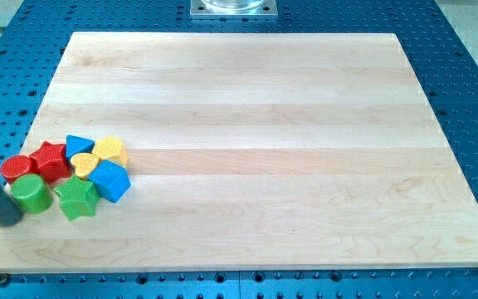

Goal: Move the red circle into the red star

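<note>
My tip [13,218] seemingly touches the green circle [31,193], below the red circle [16,168].

A pale wooden board [256,141], made of glued lengthwise strips, filled most of the view. Around it on every side lay a blue perforated metal table [463,75] with regular rows of holes. At twelve o'clock sat a grey metal mounting plate [233,8]. Lighting was bright and even.

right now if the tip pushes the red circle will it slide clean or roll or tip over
The red circle sits flat and squat, so it probably slides rather than rolls or tips. It already seems to touch the red star and green circle, so those likely shift too. My tip is just below.
</note>
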